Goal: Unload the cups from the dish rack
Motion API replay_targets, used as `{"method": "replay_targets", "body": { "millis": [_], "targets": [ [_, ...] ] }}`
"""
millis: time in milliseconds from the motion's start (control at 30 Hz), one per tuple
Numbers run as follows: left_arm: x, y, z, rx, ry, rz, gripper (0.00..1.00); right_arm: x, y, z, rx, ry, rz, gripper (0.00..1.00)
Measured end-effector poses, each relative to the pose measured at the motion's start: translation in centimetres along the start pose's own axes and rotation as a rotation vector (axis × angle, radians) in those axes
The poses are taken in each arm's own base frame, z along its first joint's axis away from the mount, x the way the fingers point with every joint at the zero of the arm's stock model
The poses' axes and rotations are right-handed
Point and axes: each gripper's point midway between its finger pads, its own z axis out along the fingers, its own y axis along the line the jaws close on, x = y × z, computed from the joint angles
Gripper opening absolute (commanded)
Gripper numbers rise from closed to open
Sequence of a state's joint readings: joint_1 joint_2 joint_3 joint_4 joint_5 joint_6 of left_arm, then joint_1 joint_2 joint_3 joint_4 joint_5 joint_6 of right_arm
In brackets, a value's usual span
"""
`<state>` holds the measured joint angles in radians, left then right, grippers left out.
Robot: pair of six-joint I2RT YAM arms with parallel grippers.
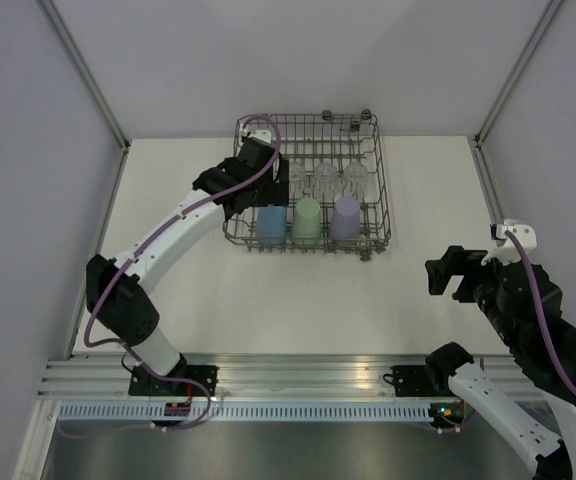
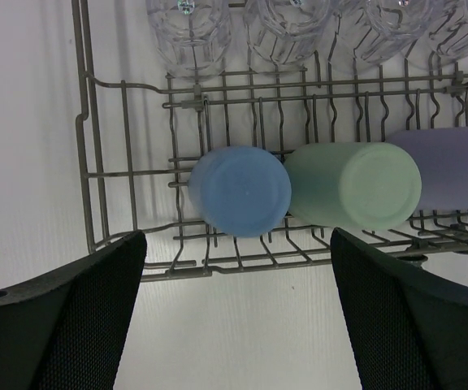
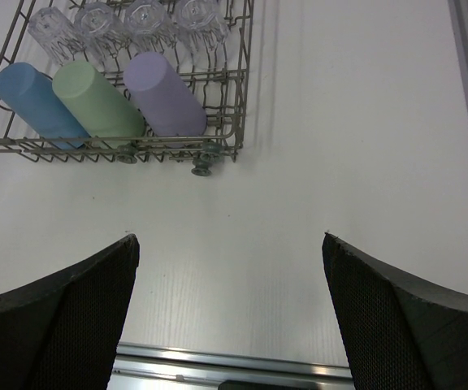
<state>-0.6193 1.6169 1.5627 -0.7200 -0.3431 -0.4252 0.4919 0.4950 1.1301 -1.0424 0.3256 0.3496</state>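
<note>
The grey wire dish rack (image 1: 379, 178) stands at the back middle of the table. In its near row lie a blue cup (image 1: 271, 223), a green cup (image 1: 308, 218) and a lilac cup (image 1: 345, 217). Clear glasses (image 1: 325, 178) stand behind them. My left gripper (image 1: 240, 195) hovers over the rack's left end, open and empty. In its wrist view the blue cup (image 2: 240, 191) lies just ahead of the gripper (image 2: 238, 317), with the green cup (image 2: 353, 185), the lilac cup (image 2: 453, 168) and a clear glass (image 2: 189, 32) nearby. My right gripper (image 1: 450, 272) is open and empty, right of the rack (image 3: 246, 81).
White walls with metal corner posts enclose the table on three sides. An aluminium rail (image 1: 298, 370) runs along the near edge and also shows in the right wrist view (image 3: 218, 361). Bare tabletop (image 3: 299, 162) lies between the rack and the right gripper (image 3: 230, 317).
</note>
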Motion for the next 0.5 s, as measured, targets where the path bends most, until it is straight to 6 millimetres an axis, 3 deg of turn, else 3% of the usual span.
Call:
{"method": "replay_targets", "body": {
  "millis": [500],
  "targets": [
    [2.1, -1.1, 5.7, -0.04, 0.081, 0.062, 0.92, 0.7, -0.4, -1.0, -0.002, 0.016, -0.007, 0.98]
  ]
}}
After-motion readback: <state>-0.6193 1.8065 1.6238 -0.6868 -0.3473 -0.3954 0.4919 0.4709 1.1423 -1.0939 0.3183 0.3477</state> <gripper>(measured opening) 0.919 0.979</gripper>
